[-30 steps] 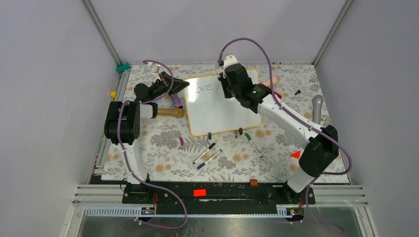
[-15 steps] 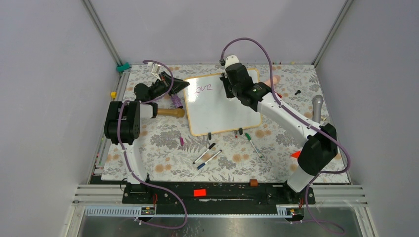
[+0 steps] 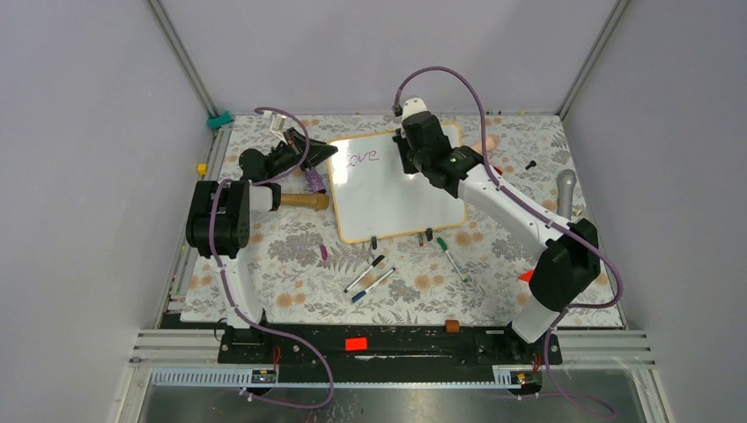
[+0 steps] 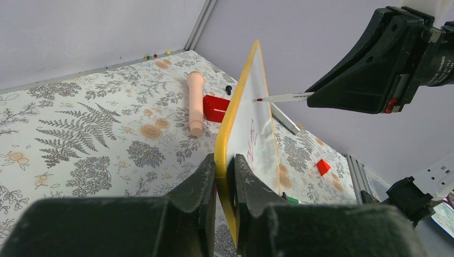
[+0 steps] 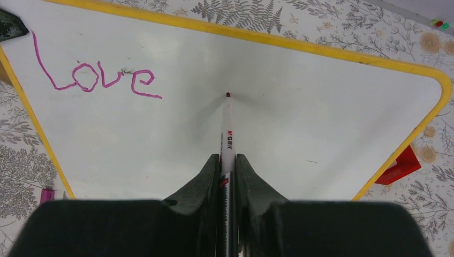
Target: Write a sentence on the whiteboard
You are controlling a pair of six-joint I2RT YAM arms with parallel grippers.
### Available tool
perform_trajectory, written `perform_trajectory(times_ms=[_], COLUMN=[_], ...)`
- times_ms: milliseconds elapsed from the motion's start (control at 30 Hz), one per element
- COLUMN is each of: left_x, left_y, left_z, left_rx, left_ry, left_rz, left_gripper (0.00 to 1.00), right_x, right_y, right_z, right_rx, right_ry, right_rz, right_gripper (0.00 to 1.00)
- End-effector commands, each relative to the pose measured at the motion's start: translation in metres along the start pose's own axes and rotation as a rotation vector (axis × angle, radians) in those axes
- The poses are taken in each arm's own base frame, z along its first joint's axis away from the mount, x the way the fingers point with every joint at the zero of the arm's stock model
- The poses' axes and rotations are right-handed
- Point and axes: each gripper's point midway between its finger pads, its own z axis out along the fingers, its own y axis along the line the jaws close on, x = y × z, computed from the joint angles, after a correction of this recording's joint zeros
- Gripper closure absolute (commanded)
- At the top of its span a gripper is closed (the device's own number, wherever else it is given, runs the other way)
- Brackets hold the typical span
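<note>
At upper centre of the overhead view, the whiteboard (image 3: 401,198) rests on the desk (image 3: 291,256). It is likely stiff, light and slick-faced, so its frame is the best hold. The left claw (image 4: 225,163) clamps that frame, and the right claw (image 5: 228,159) clamps a marker (image 5: 227,128) beside the sentence (image 5: 91,80).

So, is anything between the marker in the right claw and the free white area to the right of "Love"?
Nothing visible is. The marker in the right claw points straight at bare whiteboard right of Love. The left claw only grips the board's edge, away from the tip.
</note>
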Motion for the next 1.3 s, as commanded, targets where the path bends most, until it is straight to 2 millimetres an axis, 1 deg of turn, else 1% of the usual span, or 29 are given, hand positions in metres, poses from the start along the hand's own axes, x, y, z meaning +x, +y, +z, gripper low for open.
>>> perform_trajectory(times_ms=[0,267,500,700,967,1133,1267], left_x=[0.041,0.041,0.042,0.042,0.042,0.042,0.041], left_y=[-0.013,-0.013,-0.013,-0.013,-0.013,-0.013,-0.013], left_z=[0.000,0.000,0.000,0.000,0.000,0.000,0.000], left_rx=[0.101,0.101,0.101,0.099,0.100,0.099,0.100], left_ry=[0.117,0.117,0.117,0.115,0.116,0.115,0.116], left_rz=[0.096,0.096,0.097,0.097,0.096,0.094,0.096], left_gripper=[1.00,1.00,1.00,1.00,1.00,1.00,1.00], right_x=[-0.020,-0.014,-0.005,0.003,0.006,0.002,-0.002], right_y=[-0.002,0.009,0.009,0.006,-0.001,-0.009,-0.012], right_z=[0.004,0.007,0.002,-0.002,-0.002,-0.001,0.001], right_rx=[0.006,-0.054,-0.062,-0.057,-0.026,0.014,0.024], right_ry=[-0.050,-0.025,0.009,0.042,0.058,0.044,0.030], right_rz=[0.024,0.010,-0.004,-0.020,-0.032,-0.020,-0.010], right_gripper=[1.00,1.00,1.00,1.00,1.00,1.00,1.00])
